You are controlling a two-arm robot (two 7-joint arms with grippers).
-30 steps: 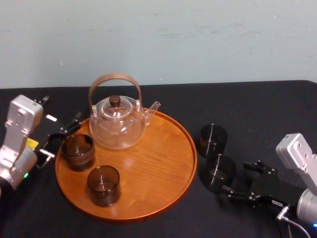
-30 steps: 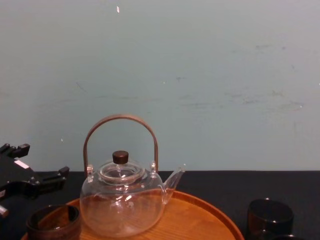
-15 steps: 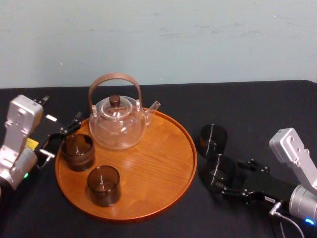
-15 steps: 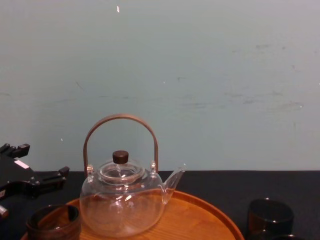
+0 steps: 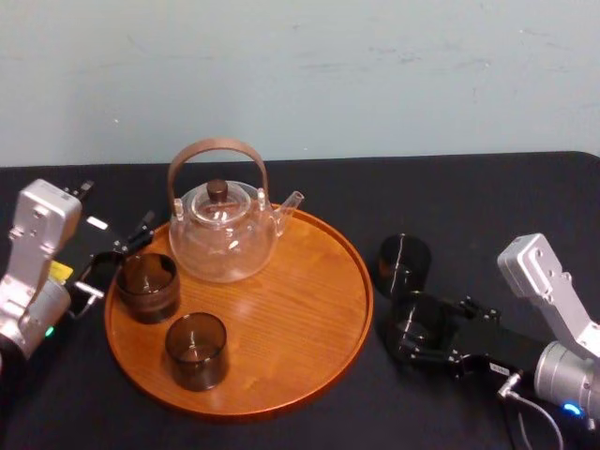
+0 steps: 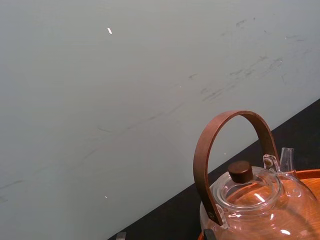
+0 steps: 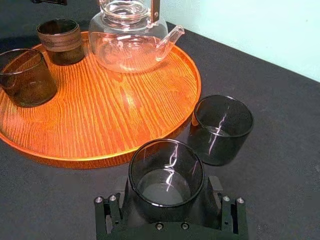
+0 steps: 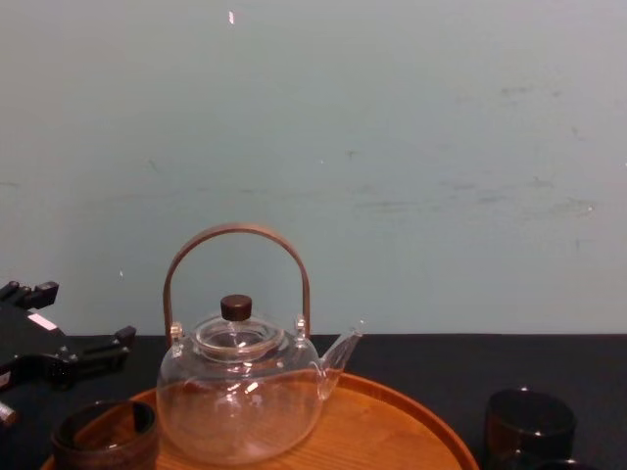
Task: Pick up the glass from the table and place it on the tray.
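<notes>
No text that can actually be read anywhere, small yellow label (image 5: 60,272) on the left arm (image 5: 37,244) too tiny to make out, white sticker (image 5: 97,223) on the same arm also unreadable

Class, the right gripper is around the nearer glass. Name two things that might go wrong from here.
1. The other glass stands just behind the nearer glass, so the right gripper may knock it while lifting.
2. The tray has a raised rim; a low carry might clip it.
Left gripper idles beside the tray.
</notes>
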